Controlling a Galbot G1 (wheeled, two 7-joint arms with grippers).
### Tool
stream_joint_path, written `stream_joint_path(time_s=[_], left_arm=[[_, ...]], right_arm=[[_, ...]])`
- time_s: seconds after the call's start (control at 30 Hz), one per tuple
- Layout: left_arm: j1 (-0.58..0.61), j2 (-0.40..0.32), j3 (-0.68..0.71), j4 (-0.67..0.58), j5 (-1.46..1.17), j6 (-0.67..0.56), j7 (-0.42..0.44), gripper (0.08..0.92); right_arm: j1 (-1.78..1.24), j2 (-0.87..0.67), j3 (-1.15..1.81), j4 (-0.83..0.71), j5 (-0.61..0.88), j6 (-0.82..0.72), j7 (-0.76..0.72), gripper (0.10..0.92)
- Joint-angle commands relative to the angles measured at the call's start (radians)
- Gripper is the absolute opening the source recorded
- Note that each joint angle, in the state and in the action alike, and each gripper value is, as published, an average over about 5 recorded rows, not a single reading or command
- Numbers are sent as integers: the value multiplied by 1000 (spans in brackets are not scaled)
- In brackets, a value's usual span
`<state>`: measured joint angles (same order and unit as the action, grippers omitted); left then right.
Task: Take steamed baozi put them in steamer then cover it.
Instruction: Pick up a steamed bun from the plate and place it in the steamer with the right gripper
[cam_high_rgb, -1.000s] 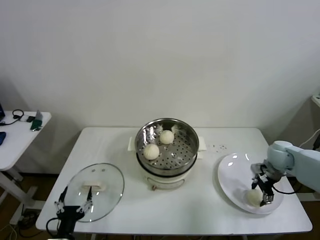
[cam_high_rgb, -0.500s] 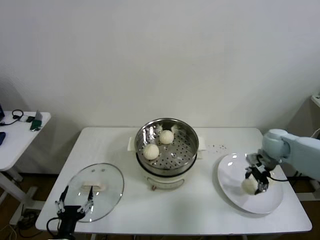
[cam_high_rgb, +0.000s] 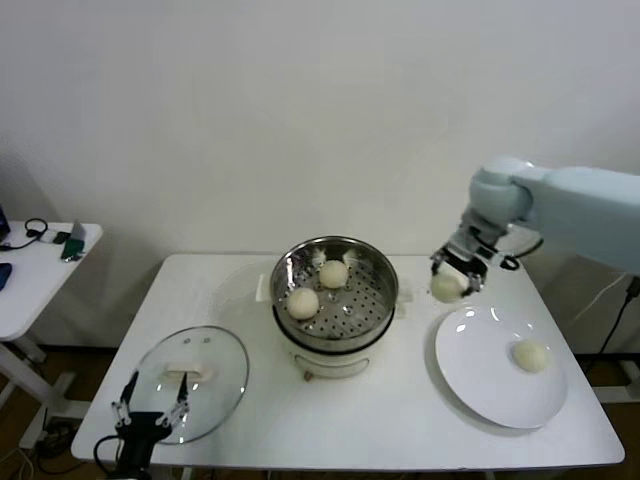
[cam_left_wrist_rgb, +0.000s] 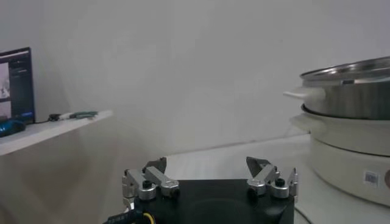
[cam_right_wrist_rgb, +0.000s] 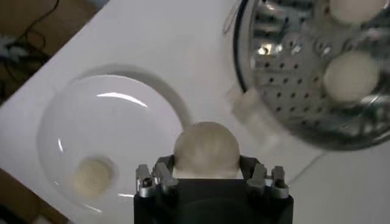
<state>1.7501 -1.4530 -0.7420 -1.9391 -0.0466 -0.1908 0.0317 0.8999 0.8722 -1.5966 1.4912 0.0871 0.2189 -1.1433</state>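
Baozi (cam_high_rgb: 446, 287) clamped in right pincer (cam_high_rgb: 452, 283), airborne btwn plate (cam_high_rgb: 470, 372) & steamer (cam_high_rgb: 375, 268).

Plain white wall (cam_high_rgb: 300, 110), side desk (cam_high_rgb: 30, 270)

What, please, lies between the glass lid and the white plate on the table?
In the head view, the steamer stands between the cover and the plate.

This looks like a robot test room, not a home kitchen. The wall (cam_high_rgb: 300, 110) is bare and white. The white table (cam_high_rgb: 400, 410) stands alone on thin legs. Far off from the left gripper (cam_high_rgb: 150, 410), out past its side, a small side desk (cam_high_rgb: 40, 270) holds cables and gadgets. The left wrist view shows a computer screen (cam_left_wrist_rgb: 15, 82) there.
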Motion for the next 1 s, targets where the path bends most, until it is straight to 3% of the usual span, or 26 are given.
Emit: stream_joint_path(time_s=[0.03, 0.37, 1.0], left_arm=[[5, 0, 4, 4, 0, 8, -5, 823], [22, 21, -3, 2, 2, 9, -10, 823], [-3, 11, 13, 38, -15, 9, -10, 823]], right_arm=[[81, 238, 48, 36, -62, 170, 1, 698], [-132, 422, 100, -69, -190, 195, 4, 704], [-238, 488, 24, -104, -194, 210, 15, 712]])
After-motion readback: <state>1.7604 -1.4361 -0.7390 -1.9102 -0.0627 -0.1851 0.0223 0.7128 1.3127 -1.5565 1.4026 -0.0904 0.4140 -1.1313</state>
